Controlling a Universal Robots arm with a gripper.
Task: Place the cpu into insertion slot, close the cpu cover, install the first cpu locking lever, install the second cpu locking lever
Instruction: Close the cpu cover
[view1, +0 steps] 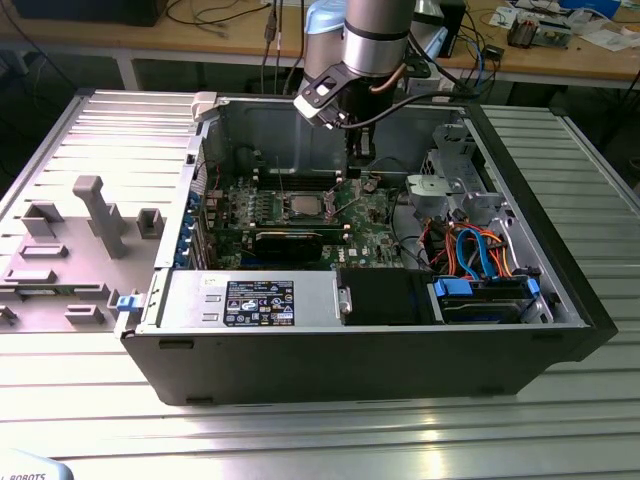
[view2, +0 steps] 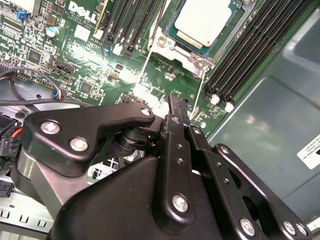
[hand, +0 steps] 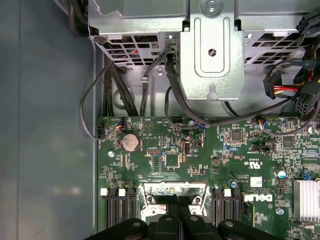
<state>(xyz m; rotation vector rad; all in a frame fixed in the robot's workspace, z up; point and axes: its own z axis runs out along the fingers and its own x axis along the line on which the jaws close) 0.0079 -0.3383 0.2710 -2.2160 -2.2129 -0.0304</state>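
Overhead, your one arm (view1: 375, 40) hung into the open computer case (view1: 380, 365) on the ribbed metal table (view1: 320, 440), its single gripper (view1: 357, 150) poised over the green motherboard (view1: 372, 222) at the back of the case. Your gripper's two fingers (view2: 172, 150) met at the tips in both wrist views, and nothing was caught between them.

The one cpu (view2: 205, 20), its dull silver top facing up, sat inside the insertion slot (view2: 170, 47), close beyond the fingertips in the second wrist view and apart from them. Two thin wire levers (view2: 144, 67) ran out from the slot's corners across the board toward the gripper. You could not tell from these views whether the cpu cover lay down over the chip.

Two banks of long black memory slots (view2: 250, 55) flanked the slot, one bank on each side. In the first wrist view, one coin battery (hand: 131, 141) and one finned heatsink (hand: 306, 200) stood on the board. In the exterior view, a single black expansion card (view1: 290, 240) lay just in front of the cpu, and one grey fixture tray (view1: 60, 260) sat outside the case at the exterior view's left.
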